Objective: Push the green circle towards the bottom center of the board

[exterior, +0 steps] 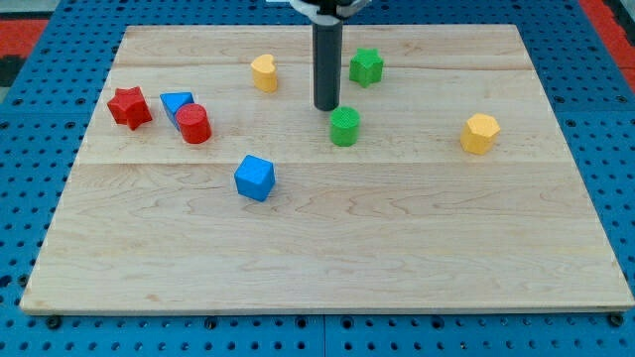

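Note:
The green circle (344, 127) is a small green cylinder a little above the middle of the wooden board (327, 258). My tip (326, 107) is the lower end of the dark rod, just above and slightly left of the green circle, close to it; I cannot tell if they touch. A green star (365, 66) lies further toward the view's top, right of the rod.
A yellow heart (264, 72) lies top left of the rod. A yellow hexagon (479, 133) is at the right. A blue cube (254, 178) is lower left. A red star (129, 107), blue triangle (176, 103) and red cylinder (193, 124) cluster at the left.

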Robot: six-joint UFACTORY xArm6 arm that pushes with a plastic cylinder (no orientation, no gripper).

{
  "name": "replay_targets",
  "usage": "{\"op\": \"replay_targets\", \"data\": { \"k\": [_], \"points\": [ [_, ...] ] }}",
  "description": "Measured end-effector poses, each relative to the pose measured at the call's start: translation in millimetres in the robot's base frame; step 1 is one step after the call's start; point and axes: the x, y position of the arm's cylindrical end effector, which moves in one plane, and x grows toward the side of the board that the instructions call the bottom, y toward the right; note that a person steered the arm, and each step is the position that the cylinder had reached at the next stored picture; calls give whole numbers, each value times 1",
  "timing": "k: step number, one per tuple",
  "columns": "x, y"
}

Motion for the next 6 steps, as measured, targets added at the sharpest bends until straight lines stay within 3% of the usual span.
{"op": "replay_targets", "data": {
  "k": [1, 2, 3, 5, 6],
  "points": [
    [17, 44],
    [68, 13],
    [53, -12],
    [121, 0],
    [94, -28]
  ]
}}
